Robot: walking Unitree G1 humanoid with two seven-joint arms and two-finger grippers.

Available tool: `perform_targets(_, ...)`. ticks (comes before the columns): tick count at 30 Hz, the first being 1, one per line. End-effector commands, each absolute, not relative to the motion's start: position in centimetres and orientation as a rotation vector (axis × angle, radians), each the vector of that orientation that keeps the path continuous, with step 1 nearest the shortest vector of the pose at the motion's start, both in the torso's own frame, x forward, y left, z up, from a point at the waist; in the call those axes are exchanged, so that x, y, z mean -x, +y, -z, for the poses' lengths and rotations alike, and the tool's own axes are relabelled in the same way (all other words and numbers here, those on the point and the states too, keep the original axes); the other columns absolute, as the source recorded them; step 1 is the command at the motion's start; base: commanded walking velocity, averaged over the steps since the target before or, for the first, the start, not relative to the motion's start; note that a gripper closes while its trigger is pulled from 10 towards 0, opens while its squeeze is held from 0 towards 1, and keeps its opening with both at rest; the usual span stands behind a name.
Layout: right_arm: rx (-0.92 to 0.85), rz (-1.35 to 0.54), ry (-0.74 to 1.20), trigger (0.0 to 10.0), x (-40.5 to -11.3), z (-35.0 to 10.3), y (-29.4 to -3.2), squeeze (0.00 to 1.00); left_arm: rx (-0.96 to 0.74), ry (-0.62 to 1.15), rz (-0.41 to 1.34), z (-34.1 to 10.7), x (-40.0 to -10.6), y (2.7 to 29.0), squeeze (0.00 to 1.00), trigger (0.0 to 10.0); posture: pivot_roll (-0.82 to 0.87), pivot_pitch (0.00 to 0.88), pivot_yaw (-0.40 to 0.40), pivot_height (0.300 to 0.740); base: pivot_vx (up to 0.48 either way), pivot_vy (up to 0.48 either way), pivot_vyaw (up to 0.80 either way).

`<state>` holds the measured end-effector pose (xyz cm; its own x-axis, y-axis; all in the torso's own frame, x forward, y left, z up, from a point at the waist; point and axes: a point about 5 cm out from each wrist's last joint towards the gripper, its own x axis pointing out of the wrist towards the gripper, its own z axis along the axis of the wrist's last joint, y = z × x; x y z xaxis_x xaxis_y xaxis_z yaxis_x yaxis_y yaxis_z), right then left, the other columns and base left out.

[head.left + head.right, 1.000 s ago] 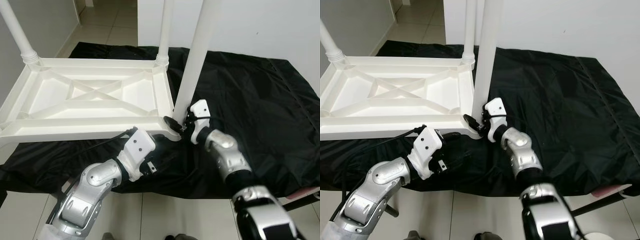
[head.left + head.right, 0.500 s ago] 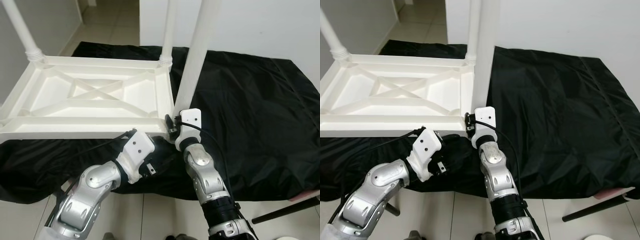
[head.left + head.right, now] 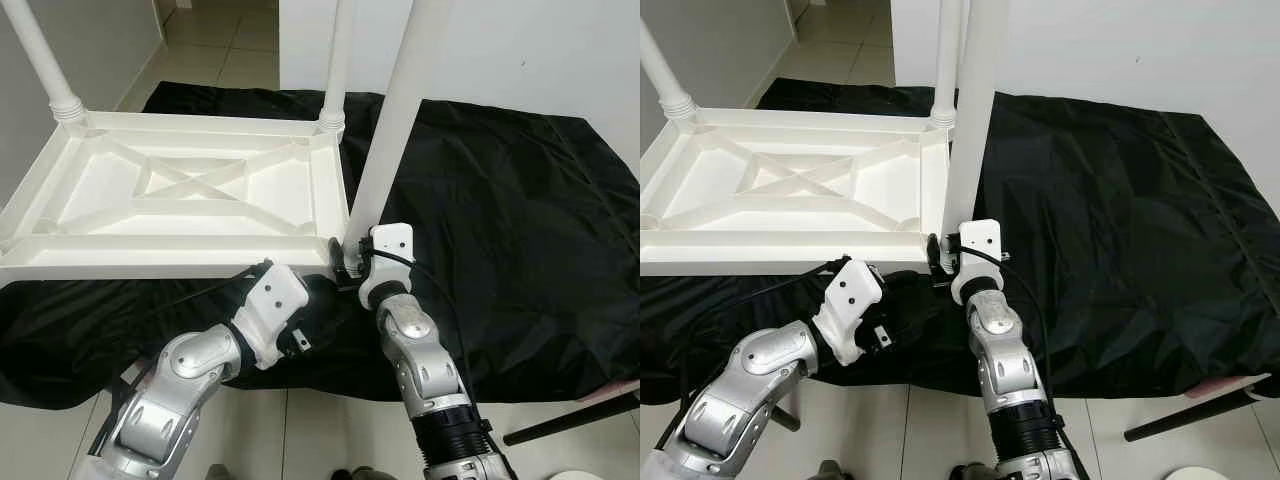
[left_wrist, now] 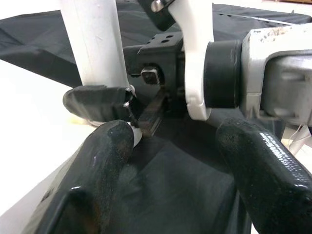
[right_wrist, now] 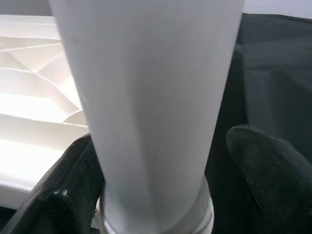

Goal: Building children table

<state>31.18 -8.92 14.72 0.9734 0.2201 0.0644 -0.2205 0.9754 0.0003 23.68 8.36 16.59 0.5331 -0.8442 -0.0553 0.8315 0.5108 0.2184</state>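
Compared with a moment ago, the right arm has been swung in from the side so it now runs almost straight up toward the table corner, and the leg is tilted a bit more to the right at its top.

No containers are in view, so nothing to report there. On the far left, the upturned white table top is lying underside-up on the black sheet, with two legs already standing at its far corners. The left gripper is parked just below the near right corner of the table, fingers spread wide apart with nothing held between them, only black sheet seen through the gap.

Right beside it, the right gripper is open around the base of the white leg, one black finger on each side, just above the collar where it meets the corner socket. The leg sits squarely between those fingers.

No readable writing or labels can be made out anywhere.
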Motion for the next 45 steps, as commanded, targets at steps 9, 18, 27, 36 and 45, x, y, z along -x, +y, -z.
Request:
perform_targets(9,0.048,-0.56,-0.093,10.0,-31.2,-14.5,-11.7,0.0,-0.227,-0.051,1.025,-16.6,-23.8,8.2,0.0,10.0,-0.02,0.094,0.01,0.74,0.0,0.0,0.0)
perform_targets(18,0.172,-0.829,-0.101,10.0,-32.9,-15.2,-11.7,0.0,-0.235,-0.054,1.041,-16.8,-24.1,8.2,0.0,10.0,-0.02,0.09,0.024,0.74,0.0,0.0,0.0)
perform_targets(27,0.223,-0.909,-0.063,0.0,-34.7,-15.3,-10.9,0.0,-0.242,-0.061,1.032,-16.9,-24.0,8.3,0.0,10.0,0.01,0.086,0.019,0.74,0.0,0.0,0.0)
perform_targets(36,0.226,-0.943,-0.048,0.0,-35.2,-14.8,-11.2,0.0,-0.246,-0.06,1.02,-17.0,-24.0,8.5,0.0,10.0,0.01,0.084,0.017,0.74,0.0,0.0,0.0)
perform_targets(45,0.176,-0.783,-0.024,10.0,-36.2,-15.0,-11.8,0.0,-0.243,-0.058,1.022,-17.0,-24.0,8.5,0.0,10.0,0.01,0.09,0.019,0.74,0.0,0.0,0.0)
